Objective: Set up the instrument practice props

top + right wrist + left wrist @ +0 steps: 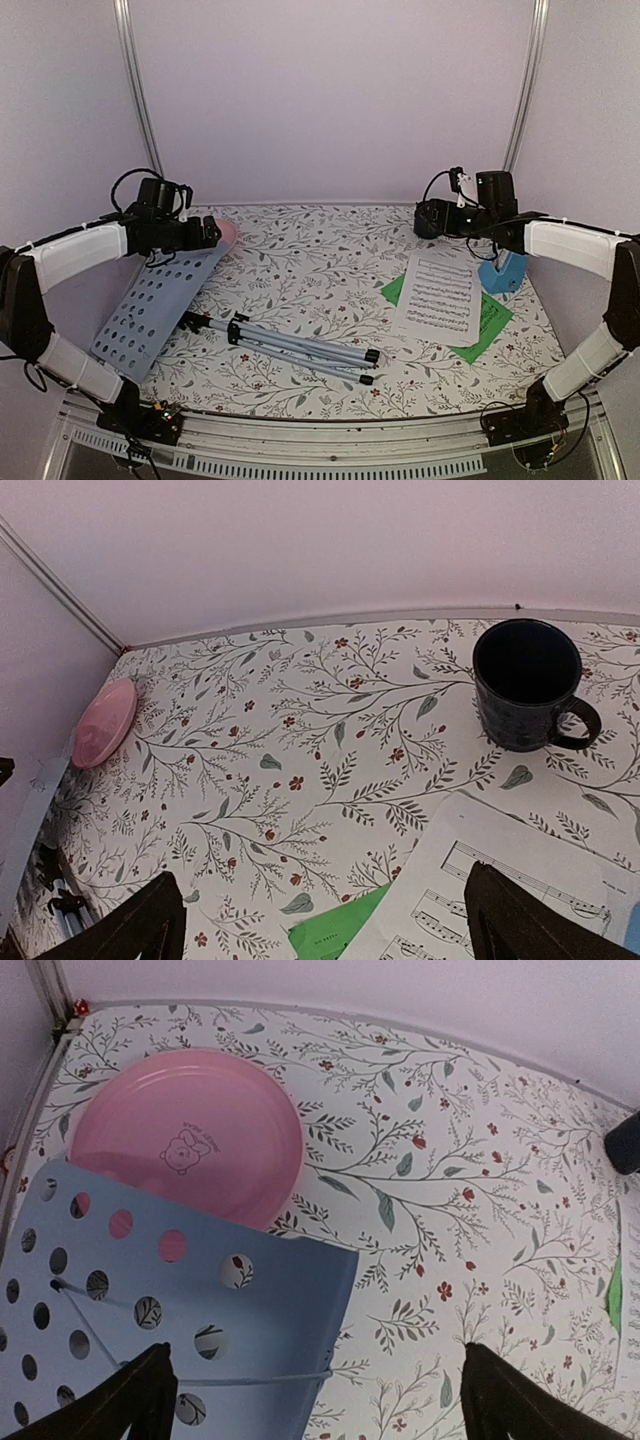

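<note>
- Table (300, 260) with a leaf-and-flower print, carrying everything below.
- Music stand (150, 310) – its pale perforated panel lies at 8 o'clock, far corner overlapping the near rim of the pink plate (190, 1130). Its silver tripod (300, 348) is folded and lying flat at 6 o'clock, feet pointing toward 4.
- White page (440, 297) at 4 o'clock, lying on top of the green page (490, 325).
- Pink plate sits at 10 o'clock.
- Dark mug (527, 685) upright at 2 o'clock.
- Blue metronome (505, 272) at 3 o'clock, just beside the white page, partly behind the right arm (570, 245).
- Left pincer (320, 1405) hangs over the panel's far corner – jaws spread wide, nothing held.
- Right pincer (320, 920) hangs near the mug, jaws wide apart and empty.
</note>
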{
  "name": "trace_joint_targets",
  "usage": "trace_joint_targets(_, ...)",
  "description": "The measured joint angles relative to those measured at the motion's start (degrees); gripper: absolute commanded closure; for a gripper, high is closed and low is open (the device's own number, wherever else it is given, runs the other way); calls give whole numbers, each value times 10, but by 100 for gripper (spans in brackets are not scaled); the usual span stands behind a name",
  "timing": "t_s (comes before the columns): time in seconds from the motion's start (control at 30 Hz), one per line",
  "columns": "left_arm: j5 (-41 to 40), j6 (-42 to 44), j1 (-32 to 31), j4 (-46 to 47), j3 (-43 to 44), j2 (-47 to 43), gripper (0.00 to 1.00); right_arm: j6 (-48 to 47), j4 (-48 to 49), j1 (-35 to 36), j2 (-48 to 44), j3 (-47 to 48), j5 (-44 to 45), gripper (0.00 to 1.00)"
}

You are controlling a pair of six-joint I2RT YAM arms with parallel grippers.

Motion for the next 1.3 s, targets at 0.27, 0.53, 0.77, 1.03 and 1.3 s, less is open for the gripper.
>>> trace_joint_targets(0.27, 36, 21, 9, -64, 2, -16, 1, -1, 71, 21, 31, 0, -44, 1)
trace_joint_targets(0.53, 45, 54, 12, -152, -2, -95, 1, -9, 122, 24, 41, 0, -32, 1)
trace_joint_targets(0.77, 33, 74, 14, -212, -2, -84, 3, -25, 155, 21, 43, 0, -56, 1)
trace_joint_targets(1.03, 67, 83, 15, -249, -2, -44, 15, -22, 200, 20, 45, -3, -106, 1)
trace_joint_targets(1.3, 82, 87, 15, -247, -3, -21, 33, -13, 231, 18, 47, -5, -135, 1)
